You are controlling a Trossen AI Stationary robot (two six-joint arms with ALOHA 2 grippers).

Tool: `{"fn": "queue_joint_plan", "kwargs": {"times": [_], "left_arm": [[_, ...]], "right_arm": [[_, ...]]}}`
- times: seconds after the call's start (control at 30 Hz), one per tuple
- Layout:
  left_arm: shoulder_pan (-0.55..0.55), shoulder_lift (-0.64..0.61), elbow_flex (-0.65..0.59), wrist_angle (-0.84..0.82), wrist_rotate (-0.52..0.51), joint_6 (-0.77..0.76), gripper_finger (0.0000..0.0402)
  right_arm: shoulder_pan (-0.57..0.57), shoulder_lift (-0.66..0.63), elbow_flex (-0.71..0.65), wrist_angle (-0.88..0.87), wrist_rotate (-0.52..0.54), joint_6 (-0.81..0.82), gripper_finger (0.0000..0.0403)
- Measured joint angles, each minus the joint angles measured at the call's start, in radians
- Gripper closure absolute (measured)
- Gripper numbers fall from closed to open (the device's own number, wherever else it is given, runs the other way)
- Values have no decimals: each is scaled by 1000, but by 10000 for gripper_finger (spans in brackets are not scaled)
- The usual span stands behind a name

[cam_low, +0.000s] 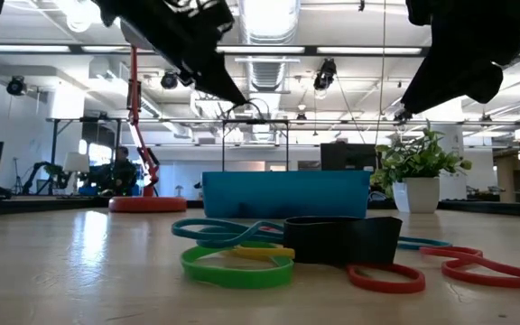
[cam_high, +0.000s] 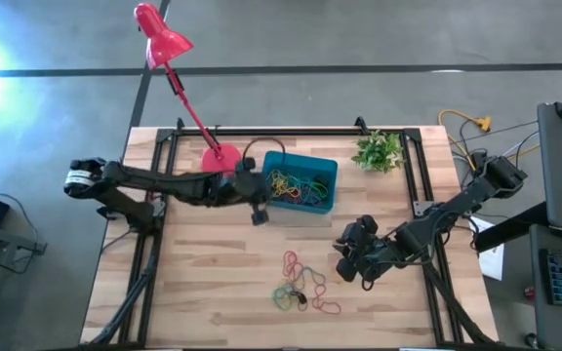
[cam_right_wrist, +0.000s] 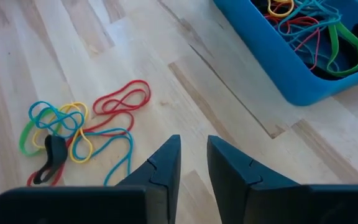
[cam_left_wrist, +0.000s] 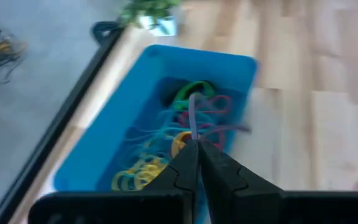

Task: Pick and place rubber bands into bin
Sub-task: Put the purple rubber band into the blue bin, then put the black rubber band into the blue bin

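Left gripper [cam_left_wrist: 196,149]: pinched on one thin band, over the bin [cam_high: 325,168].
Right gripper [cam_right_wrist: 193,155]: parted slightly, empty, near the bin.
Rubber bands [cam_high: 302,283]: loose pile before bin; more inside.

Two dark, jointed arms, each gripper [cam_right_wrist: 193,163] with black wedge-shaped fingers.

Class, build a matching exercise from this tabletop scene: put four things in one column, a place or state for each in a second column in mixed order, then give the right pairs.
Things:
1. bin
2. loose rubber bands
3. left gripper
4. right gripper

Places or states:
A. shut on a thin band above the bin
B. open, empty, above bare table
C. lying on the wood near the front edge
D. holds a heap of coloured bands

Pairs: 1-D, 2-C, 3-A, 4-B
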Motion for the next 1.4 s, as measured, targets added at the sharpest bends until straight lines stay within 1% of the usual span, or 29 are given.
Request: {"fn": "queue_joint_plan", "kwargs": {"times": [0.17, 0.4, 0.5, 0.6, 0.8, 0.9, 1.13, 1.27, 1.33, 1.4], "left_arm": [[107, 32, 0, 15, 67, 23, 401], [208, 145, 0, 50, 161, 47, 401], [227, 191, 0, 83, 206, 47, 401], [232, 223, 12, 88, 211, 49, 401], [233, 239, 11, 114, 206, 54, 399], [233, 238, 11, 125, 206, 75, 381], [233, 238, 19, 124, 205, 71, 307], [233, 238, 19, 119, 206, 68, 278], [232, 230, 24, 87, 226, 65, 270], [226, 211, 31, 48, 274, 41, 266]], "right_arm": [[0, 0, 0, 2, 36, 27, 333], [0, -1, 0, 14, 101, 62, 330], [0, -1, 0, 16, 101, 64, 330], [0, -1, 0, 25, 101, 64, 331], [0, -1, 0, 29, 101, 68, 335], [0, -1, 0, 29, 101, 70, 333], [-1, -1, 0, 29, 124, 69, 337], [-3, -1, 0, 30, 125, 65, 339], [-3, -1, 0, 45, 121, 50, 338], [-4, -1, 0, 89, 76, -20, 335]]}}
